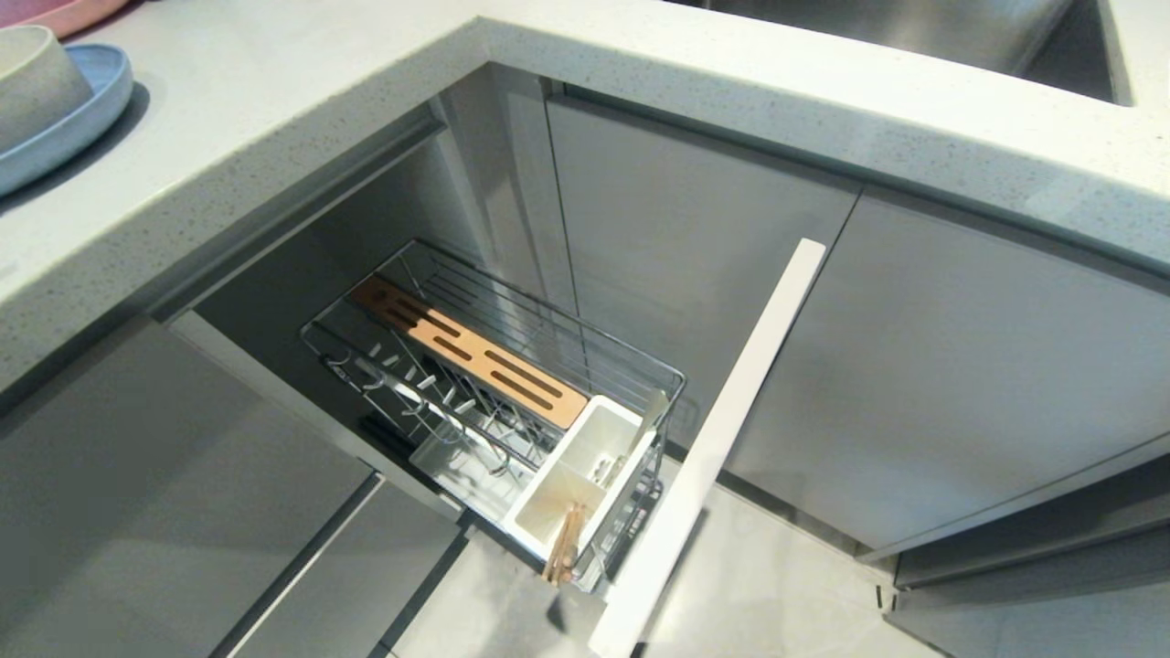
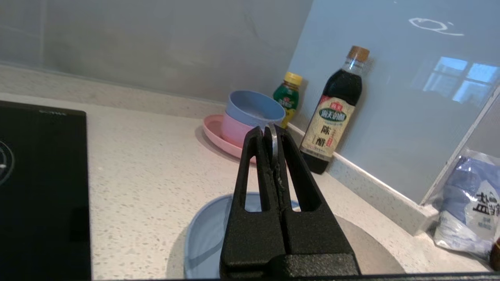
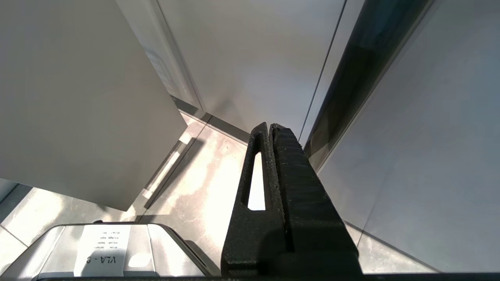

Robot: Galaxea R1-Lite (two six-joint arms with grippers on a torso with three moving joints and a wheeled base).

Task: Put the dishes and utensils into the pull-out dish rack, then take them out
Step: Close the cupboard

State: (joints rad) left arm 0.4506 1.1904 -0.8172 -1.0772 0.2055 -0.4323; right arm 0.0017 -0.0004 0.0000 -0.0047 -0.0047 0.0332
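Two tools: your left tool (image 2: 272, 134) pinches a thin silver metal spoon handle (image 2: 273, 142) above the shallow pale-blue round plate (image 2: 207, 234) on the speckled surface (image 2: 148, 175); your right tool (image 3: 269, 132) (parked low) is pressed together.

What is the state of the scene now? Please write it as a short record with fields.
rack: pull-out dish rack is drawn out of the cabinet, peg rows bare
caddy: white caddy holds the wooden chopsticks
dishes: off-white bowl sits on the pale-blue plate on the counter
left tool: above the plate, shut on a thin metal spoon
right tool: shut, empty, low beside the cabinet fronts
background: stacked pink and blue bowls on a pink plate, two bottles behind them
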